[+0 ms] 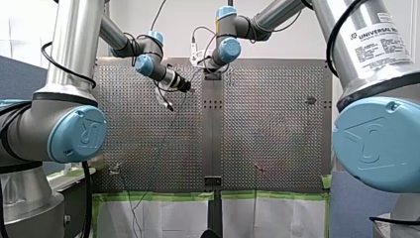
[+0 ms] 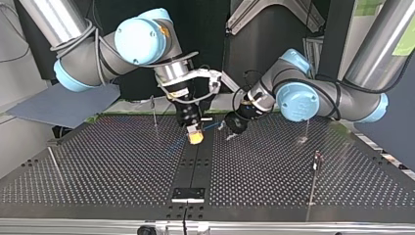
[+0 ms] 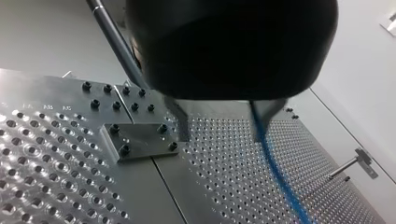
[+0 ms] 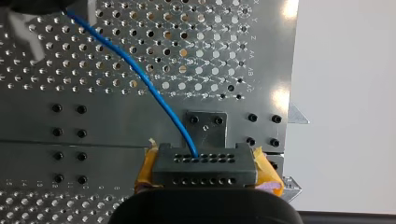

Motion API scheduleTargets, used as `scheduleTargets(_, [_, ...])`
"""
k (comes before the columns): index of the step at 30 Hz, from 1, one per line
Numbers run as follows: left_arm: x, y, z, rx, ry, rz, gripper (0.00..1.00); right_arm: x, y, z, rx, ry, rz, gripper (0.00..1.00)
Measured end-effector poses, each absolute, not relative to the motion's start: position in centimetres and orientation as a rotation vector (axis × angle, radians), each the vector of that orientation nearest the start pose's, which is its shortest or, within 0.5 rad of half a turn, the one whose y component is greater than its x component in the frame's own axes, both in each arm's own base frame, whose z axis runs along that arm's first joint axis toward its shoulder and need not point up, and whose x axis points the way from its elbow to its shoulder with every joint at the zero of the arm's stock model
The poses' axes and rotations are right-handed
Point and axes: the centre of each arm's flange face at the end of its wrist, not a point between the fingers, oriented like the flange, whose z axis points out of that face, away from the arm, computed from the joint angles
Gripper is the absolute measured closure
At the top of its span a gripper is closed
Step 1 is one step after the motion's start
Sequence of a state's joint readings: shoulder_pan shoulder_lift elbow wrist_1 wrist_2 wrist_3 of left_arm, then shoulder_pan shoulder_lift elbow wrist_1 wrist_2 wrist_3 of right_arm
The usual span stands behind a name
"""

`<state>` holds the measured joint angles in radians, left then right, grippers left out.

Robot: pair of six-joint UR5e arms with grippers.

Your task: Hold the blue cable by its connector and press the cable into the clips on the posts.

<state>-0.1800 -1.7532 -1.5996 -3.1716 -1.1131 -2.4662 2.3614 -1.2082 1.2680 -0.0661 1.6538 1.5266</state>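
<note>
- Right gripper [image 2: 195, 135], yellow pads [image 4: 145, 169], is clamped on the black connector [image 4: 205, 161].
- In the top view it hangs low over the centre strip of the desk [image 2: 98, 161], in the far half.
- The blue cable [image 4: 140, 77] leaves the connector's face and arcs over the perforated desk to the left gripper [image 3: 222, 133].
- The left gripper's metal fingers [image 3: 180, 122] are spread wide, with bare desk visible between them.
- The cable runs past the tip of one finger. I cannot tell whether it touches. It is not pinched between the two.
- In the top view the left gripper sits just right of the right gripper. They are near each other but apart, and both are above the desk.
- A thin far post [image 2: 154, 111] stands left of the right gripper in the top view.
- A near post [image 2: 315, 164] stands at the right, well apart from both grippers.
- In the left wrist view a clip post [image 3: 353, 164] stands right of the cable, apart from it.
- In the right wrist view a small bolted plate [image 4: 205, 122] lies on the desk just beyond the connector.
</note>
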Motion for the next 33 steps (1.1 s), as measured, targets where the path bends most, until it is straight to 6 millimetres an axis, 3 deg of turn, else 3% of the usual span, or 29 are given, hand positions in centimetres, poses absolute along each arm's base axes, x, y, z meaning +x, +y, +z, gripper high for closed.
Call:
scheduleTargets(2, [48.4,-26.7,38.0,-0.331,1.917,-1.138,1.00,54.4,-36.3,43.7,1.708,-0.741,1.684,1.00])
scheduleTargets(9, [48.5,-26.4,38.1,-0.337,1.905,-1.090,1.00,54.5,-36.2,43.7,1.710,-0.740,1.684,1.00])
scheduleTargets(23, [47.7,-25.2,40.8,-0.369,1.835,-1.021,1.00,54.5,-36.1,43.7,1.712,-0.738,1.686,1.00])
scheduleTargets(33, [45.8,-23.6,44.2,-0.402,1.770,-0.929,1.00,54.6,-36.1,43.7,1.713,-0.737,1.687,1.00])
